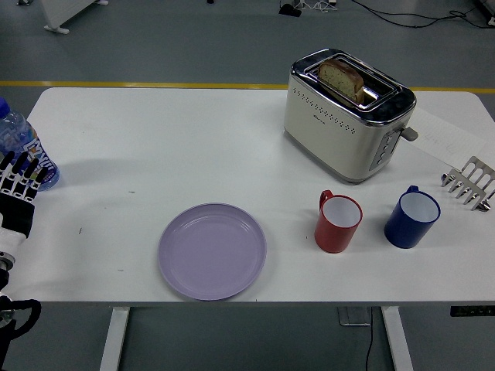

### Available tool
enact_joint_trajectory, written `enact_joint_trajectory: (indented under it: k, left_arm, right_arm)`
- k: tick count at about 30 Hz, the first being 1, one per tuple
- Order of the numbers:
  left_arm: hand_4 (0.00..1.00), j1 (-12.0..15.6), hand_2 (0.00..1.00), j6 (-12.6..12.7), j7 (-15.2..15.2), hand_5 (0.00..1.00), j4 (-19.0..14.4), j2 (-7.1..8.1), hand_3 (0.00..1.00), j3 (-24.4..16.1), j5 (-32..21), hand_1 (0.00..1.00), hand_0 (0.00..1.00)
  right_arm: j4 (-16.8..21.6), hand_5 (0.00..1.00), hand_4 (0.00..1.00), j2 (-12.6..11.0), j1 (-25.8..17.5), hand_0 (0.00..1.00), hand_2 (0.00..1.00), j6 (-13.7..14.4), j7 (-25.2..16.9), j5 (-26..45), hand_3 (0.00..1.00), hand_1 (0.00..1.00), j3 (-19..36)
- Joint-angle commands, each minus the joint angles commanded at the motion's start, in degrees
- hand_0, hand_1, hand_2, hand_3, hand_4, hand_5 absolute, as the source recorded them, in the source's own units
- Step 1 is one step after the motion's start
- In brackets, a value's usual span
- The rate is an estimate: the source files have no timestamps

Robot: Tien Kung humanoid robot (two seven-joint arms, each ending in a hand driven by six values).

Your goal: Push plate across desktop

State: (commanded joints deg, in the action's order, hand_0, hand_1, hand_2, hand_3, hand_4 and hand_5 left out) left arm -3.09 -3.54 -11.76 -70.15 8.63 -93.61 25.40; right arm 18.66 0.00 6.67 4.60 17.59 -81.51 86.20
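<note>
Near the front edge of the white table [155, 131], left of centre, the round lavender plastic plate [213, 250] is lying flat and empty, with nothing touching it. At the far left edge, the robot's left hand [17, 188] is hovering well apart from the plate, its black-and-white fingers [23, 171] extended and relaxed, grasping nothing. Just behind it a clear water bottle with a blue cap [19, 144] is standing at the table's left border. The right hand is not showing anywhere.

To the right of the plate, a red mug [338, 222] and a dark blue mug [412, 216] are sitting side by side, both upright and apart from each other. Behind them a cream and chrome two-slot toaster [346, 114] is holding a slice of brown bread [341, 79] in one slot, and a small metal toast rack [469, 182] is resting near the right edge.

Judging by this layout, the push is not yet beginning: no hand is contacting the plate, so the reach, the contact and the whole slide across the desktop are all remaining.
</note>
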Motion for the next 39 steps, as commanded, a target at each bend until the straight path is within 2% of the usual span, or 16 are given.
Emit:
enact_joint_trajectory:
  k: [39]
  left_arm:
    - [0.530, -0.12, 0.684, 0.50, -0.45, 0.998, 0.21, -0.12, 0.594, -0.28, -0.43, 0.709, 0.689]
  right_arm:
    - [0.00, 0.665, 0.174, 0.00, 0.10, 0.598, 0.639, -0.13, 0.02, -0.72, 0.648, 0.584, 0.31]
